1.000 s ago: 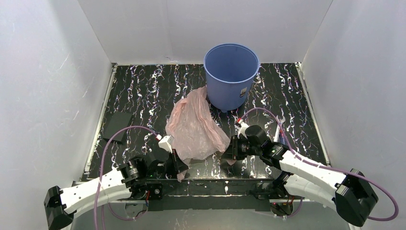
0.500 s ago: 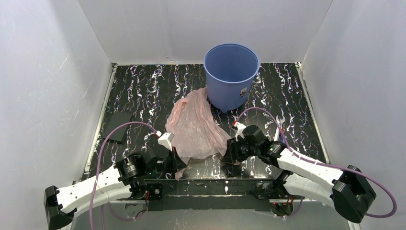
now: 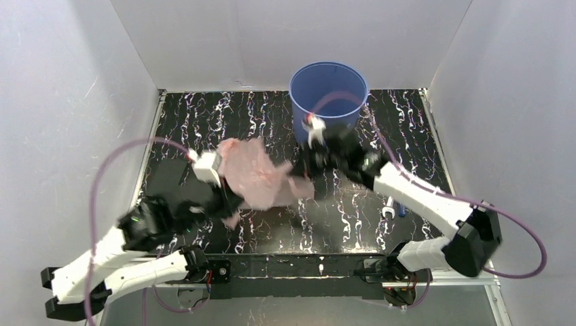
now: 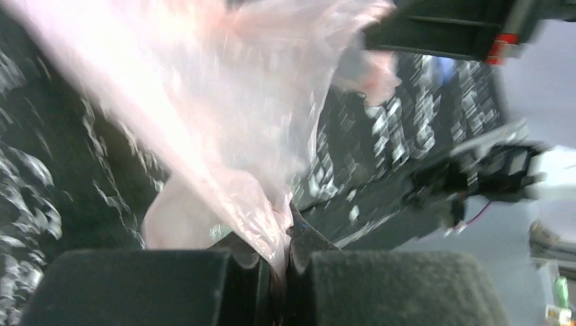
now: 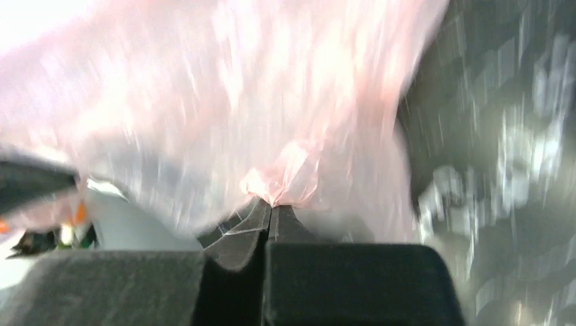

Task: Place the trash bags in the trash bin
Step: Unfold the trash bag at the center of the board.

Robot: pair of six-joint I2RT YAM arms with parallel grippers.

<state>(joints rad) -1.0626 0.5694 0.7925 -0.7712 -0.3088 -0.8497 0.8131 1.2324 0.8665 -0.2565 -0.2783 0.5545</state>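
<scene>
The pale-pink trash bag (image 3: 255, 175) hangs stretched above the table between both arms. My left gripper (image 3: 224, 198) is shut on its near-left edge; in the left wrist view the film (image 4: 224, 122) runs down into the pinched gripper (image 4: 280, 257). My right gripper (image 3: 307, 166) is shut on the bag's right corner, seen as bunched pink film (image 5: 289, 173) at the closed gripper tips (image 5: 270, 207). The blue trash bin (image 3: 329, 92) stands upright at the back, just behind the right gripper, which hides part of its front.
A flat black square (image 3: 166, 178) lies at the table's left side. A small blue and white object (image 3: 394, 209) lies on the table near the right arm. White walls close in the left, back and right sides.
Both arms have lifted the bag off the table and carried it back toward the bin. The right gripper opened briefly, then shut on the bag's right corner.
</scene>
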